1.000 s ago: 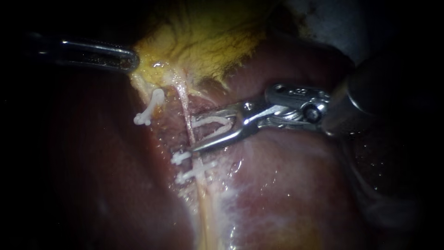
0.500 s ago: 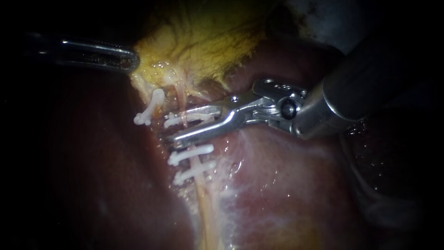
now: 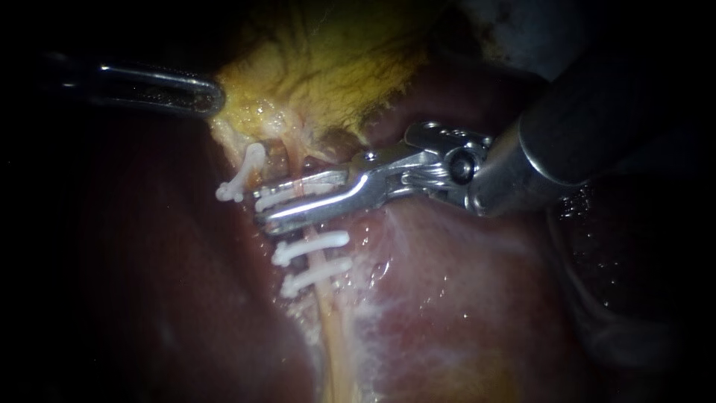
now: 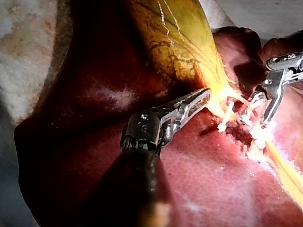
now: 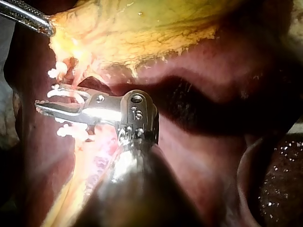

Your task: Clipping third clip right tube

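The right tube (image 3: 326, 302) runs pale down the liver (image 3: 462, 298) and carries two white clips (image 3: 309, 247), one just below the other. My right instrument (image 3: 261, 205) reaches across this tube just above them. Its jaws stand narrowly apart, shut on a third white clip (image 3: 287, 196) that straddles the tube. The right wrist view shows these jaws (image 5: 43, 103) side-on over the tube. My left instrument (image 3: 212, 98) is shut on the yellow gallbladder (image 3: 328, 75) at its neck, also visible in the left wrist view (image 4: 204, 94). The shorter left tube bears one clip (image 3: 242, 175).
Dark red liver surrounds the tubes on both sides. The right instrument's thick shaft (image 3: 567, 142) covers the liver to the upper right. A pale cloth (image 4: 23, 56) lies beyond the liver beside my right instrument's shaft.
My right instrument has moved left, from beside the right tube to across it. Its jaws, carrying the clip, have drawn closer together around the tube. My left instrument has held still.
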